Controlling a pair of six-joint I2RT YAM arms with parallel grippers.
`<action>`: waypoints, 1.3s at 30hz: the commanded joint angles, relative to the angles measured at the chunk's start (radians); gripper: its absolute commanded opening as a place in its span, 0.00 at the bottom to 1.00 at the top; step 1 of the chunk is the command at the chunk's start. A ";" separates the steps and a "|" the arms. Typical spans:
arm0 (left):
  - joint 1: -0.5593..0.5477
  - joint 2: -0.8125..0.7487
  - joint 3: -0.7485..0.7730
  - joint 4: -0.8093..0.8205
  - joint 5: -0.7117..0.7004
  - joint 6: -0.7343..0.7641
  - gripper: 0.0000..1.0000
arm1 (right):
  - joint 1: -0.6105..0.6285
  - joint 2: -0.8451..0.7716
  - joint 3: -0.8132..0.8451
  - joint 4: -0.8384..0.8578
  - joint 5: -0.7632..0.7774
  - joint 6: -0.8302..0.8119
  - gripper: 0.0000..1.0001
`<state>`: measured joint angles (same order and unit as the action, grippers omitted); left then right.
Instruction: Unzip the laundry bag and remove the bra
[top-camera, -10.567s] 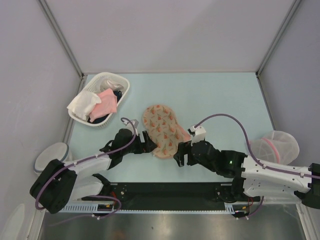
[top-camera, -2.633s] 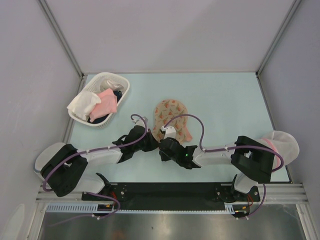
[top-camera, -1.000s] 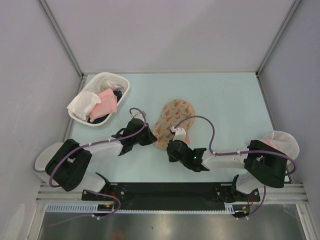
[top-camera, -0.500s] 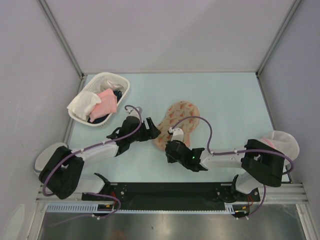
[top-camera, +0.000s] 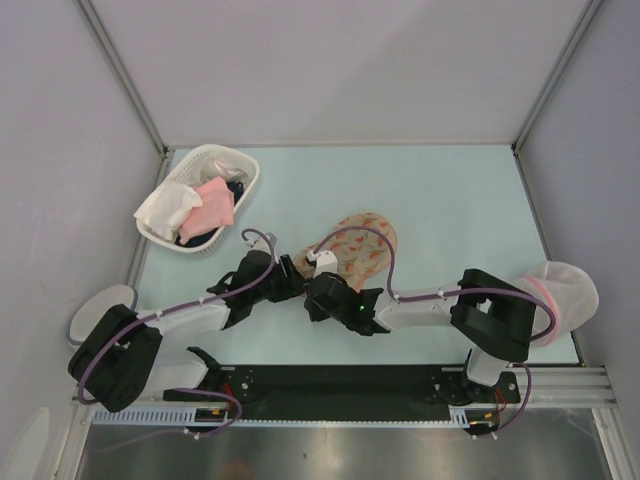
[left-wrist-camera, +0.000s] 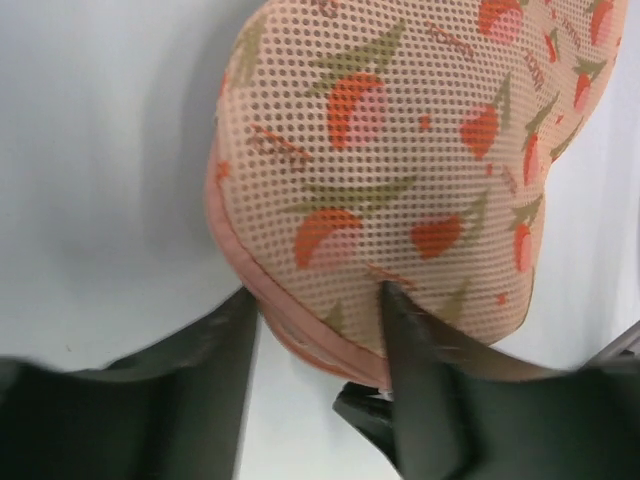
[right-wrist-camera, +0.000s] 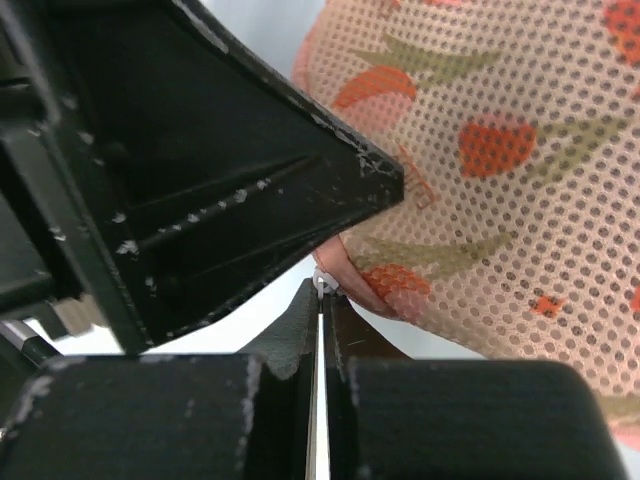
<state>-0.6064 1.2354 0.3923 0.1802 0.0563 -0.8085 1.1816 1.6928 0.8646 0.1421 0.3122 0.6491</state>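
In white basket (top-camera: 248, 172): pink cloth (top-camera: 212, 208).

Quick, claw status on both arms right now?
Left claw: open, its fingers straddling the near edge of the laundry bag.
Right claw: closed, pinching something small and metallic at the bag's seam, probably the zipper pull.

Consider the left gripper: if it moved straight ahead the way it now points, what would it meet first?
Most likely the laundry bag. The left gripper is open, and the bag's rounded near edge already sits between its fingers, so almost no travel remains, though depth is hard to judge.
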 joint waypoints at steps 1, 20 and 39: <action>-0.007 -0.022 -0.004 0.042 -0.004 -0.021 0.45 | 0.009 0.028 0.059 0.047 -0.027 -0.032 0.00; 0.010 -0.022 0.063 -0.056 -0.116 0.031 0.00 | 0.010 -0.044 -0.007 0.005 0.024 -0.002 0.00; 0.042 -0.010 0.100 -0.079 -0.122 0.080 0.00 | -0.034 -0.193 -0.180 -0.067 0.125 0.069 0.00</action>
<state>-0.5858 1.2331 0.4507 0.0998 -0.0074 -0.7708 1.1591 1.5410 0.7044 0.1085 0.3859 0.6968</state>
